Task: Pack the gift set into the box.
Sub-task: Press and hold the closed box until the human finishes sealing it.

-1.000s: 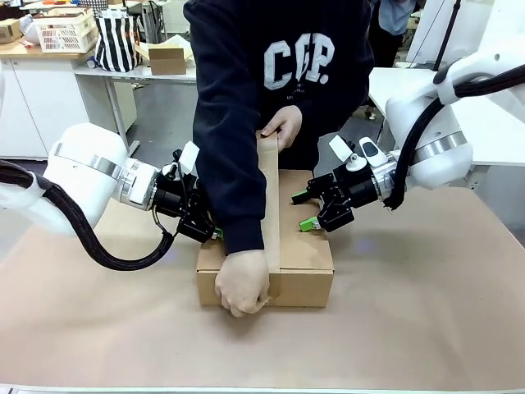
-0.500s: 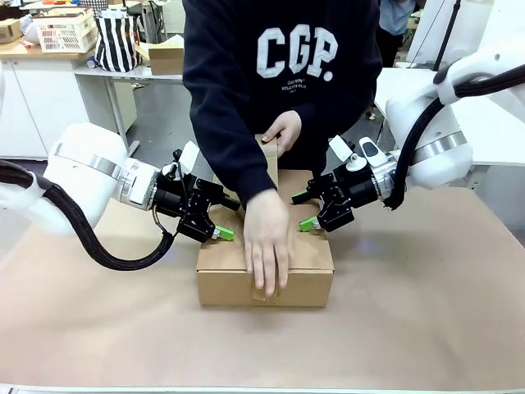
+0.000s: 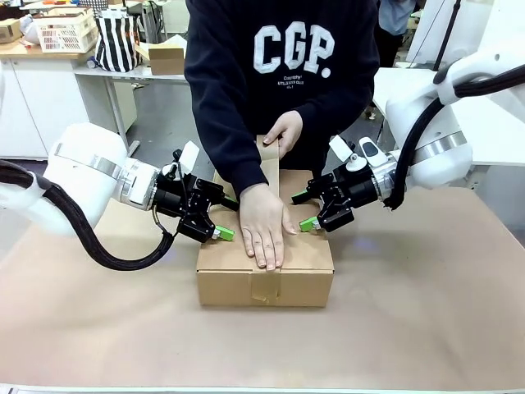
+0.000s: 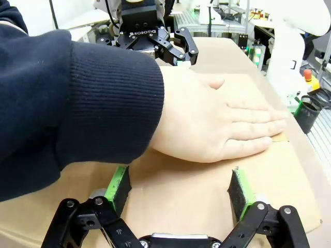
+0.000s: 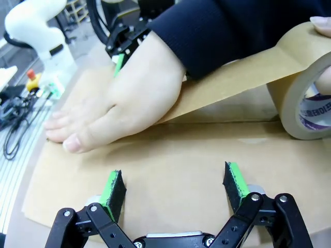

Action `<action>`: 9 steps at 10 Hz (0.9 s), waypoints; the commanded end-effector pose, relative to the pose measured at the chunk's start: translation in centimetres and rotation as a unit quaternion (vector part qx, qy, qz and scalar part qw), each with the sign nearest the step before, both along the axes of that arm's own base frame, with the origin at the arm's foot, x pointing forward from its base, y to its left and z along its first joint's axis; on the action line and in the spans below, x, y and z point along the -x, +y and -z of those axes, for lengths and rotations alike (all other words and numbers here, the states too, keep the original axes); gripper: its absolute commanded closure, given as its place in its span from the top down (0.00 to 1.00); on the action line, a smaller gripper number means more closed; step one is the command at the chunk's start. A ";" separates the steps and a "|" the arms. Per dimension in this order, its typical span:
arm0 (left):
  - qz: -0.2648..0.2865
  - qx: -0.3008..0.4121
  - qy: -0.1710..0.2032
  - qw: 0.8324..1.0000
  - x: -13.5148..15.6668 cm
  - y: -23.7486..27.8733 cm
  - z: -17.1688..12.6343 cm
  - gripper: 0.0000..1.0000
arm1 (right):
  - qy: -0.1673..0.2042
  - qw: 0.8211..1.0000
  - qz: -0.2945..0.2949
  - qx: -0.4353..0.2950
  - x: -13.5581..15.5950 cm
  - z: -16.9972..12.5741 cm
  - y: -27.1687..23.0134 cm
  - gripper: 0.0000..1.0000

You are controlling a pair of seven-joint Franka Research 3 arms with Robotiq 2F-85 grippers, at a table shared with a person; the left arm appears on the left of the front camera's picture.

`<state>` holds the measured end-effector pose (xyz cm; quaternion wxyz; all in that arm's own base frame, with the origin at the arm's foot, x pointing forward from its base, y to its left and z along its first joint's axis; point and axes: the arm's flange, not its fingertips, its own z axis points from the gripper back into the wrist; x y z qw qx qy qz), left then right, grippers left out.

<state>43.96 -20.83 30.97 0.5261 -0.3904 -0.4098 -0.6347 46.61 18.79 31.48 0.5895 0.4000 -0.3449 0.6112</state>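
On the brown-covered table (image 3: pixel 426 328), both sets of jaws stand open and empty: the left gripper (image 3: pixel 220 232) and right gripper (image 3: pixel 307 222) press down the box (image 3: pixel 303 283) flaps, apparently steadying them while the person's hand (image 3: pixel 264 226) smooths tape (image 5: pixel 305 98) along the seam.

Bright, even indoor light — soft shadows, sharp focus, wide-angle bending in wrist views.

Striped bag (image 3: pixel 115 41), white basket (image 3: pixel 64 31) — on the far counter (image 3: pixel 25 51)
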 end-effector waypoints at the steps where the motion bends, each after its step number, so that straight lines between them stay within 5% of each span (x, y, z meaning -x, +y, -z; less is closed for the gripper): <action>1: 0.003 0.001 -0.009 1.000 0.2 0.1 0.1 1.00 | -0.004 1.000 0.000 0.004 0.0 0.3 0.0 1.00; 9: 0.003 0.001 -0.009 1.000 0.2 0.1 0.1 1.00 | -0.004 1.000 0.000 0.004 0.0 0.3 0.0 1.00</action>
